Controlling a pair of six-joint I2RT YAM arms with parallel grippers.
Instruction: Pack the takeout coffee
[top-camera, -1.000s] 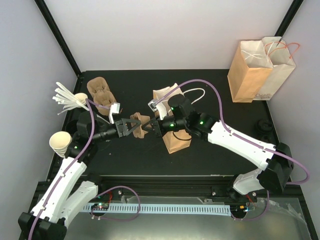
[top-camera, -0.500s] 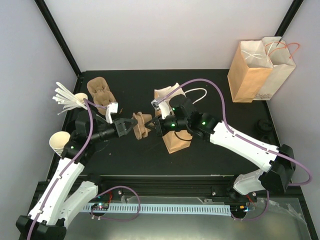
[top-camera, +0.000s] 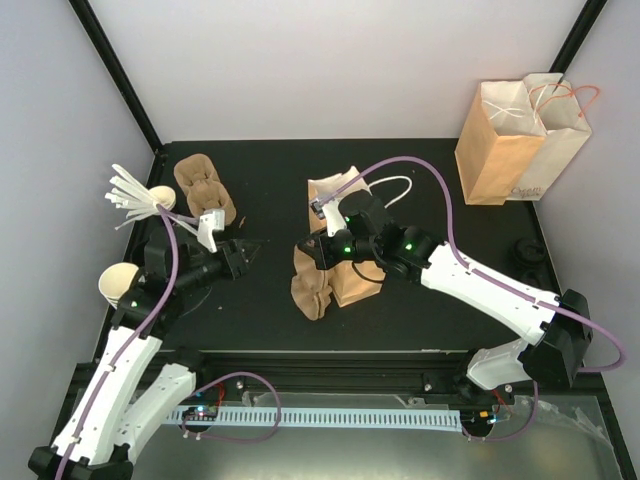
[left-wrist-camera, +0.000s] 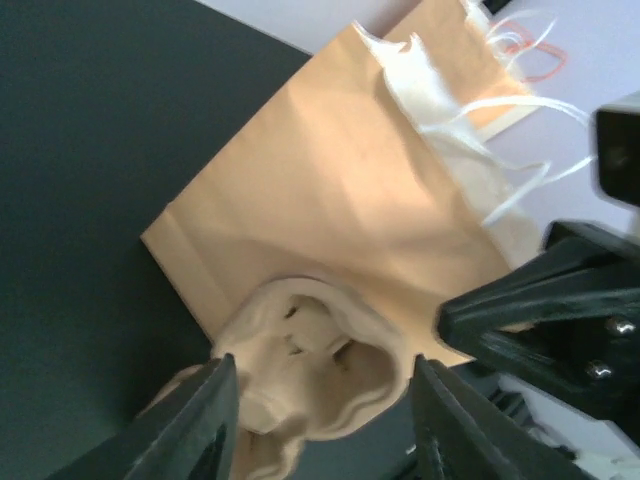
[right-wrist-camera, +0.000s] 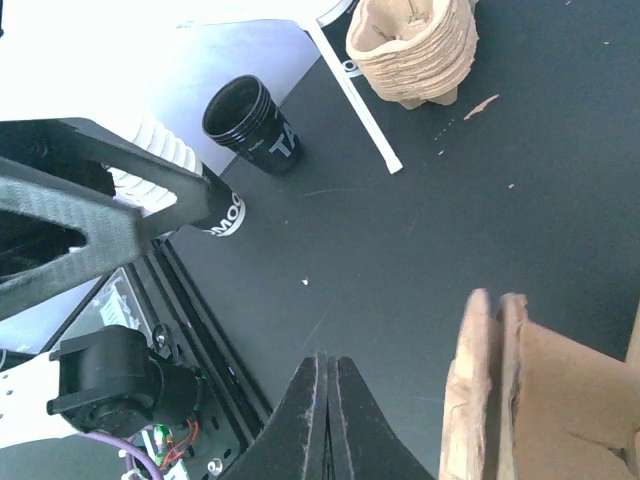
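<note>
Top external view: black table (top-camera: 270, 170); tall brown paper bag (top-camera: 497, 150) upright at the far right corner with a white paper bag (top-camera: 562, 135) beside it; another brown paper bag (top-camera: 358, 287) standing upright mid-table. Brown moulded-pulp cup carrier (top-camera: 312, 285) lies on the table against the mid-table bag, nobody holding it. Left gripper (left-wrist-camera: 320, 400) has its jaws apart and empty, pointed at the carrier from the left. Right gripper (right-wrist-camera: 326, 370) has its jaws pressed together with nothing between, hovering by the carrier's far end. A stack of empty black coffee cups with white lettering (right-wrist-camera: 247, 122) stands at the table's left side near the left arm, well apart from every bag; no lid on. My read: early stage, carrier laid out, no cup seated in it, nothing bagged, so nearly all the packing is left
</note>
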